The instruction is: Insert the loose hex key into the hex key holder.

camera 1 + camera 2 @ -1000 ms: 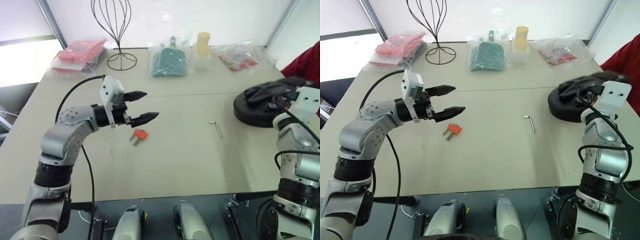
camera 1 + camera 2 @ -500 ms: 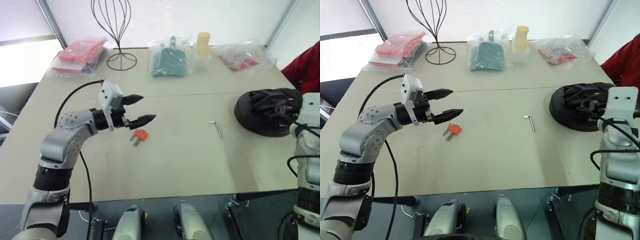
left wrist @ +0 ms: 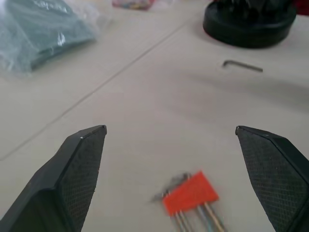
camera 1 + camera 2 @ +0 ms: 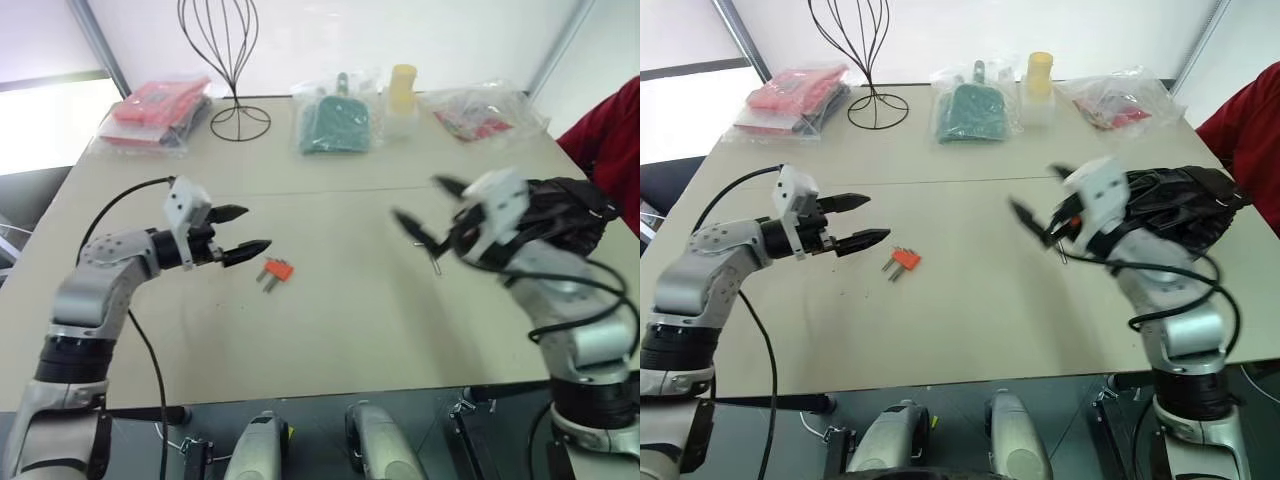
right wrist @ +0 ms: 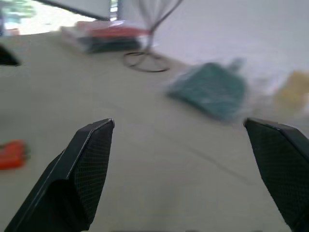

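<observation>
My left gripper (image 4: 243, 228) points level toward the right, fingers spread wide, empty. My right gripper (image 4: 424, 213) points left, fingers wide apart, empty.

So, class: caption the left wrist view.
Open fingers frame the hex key holder, loose hex key beyond.

One loose hex key (image 3: 243, 65), one hex key holder (image 4: 276, 270), one wire stand (image 4: 234, 70), three bagged packets (image 4: 340, 115).

Loose hex key (image 4: 436, 262) partly behind blurred right end effector (image 4: 430, 210)
</observation>
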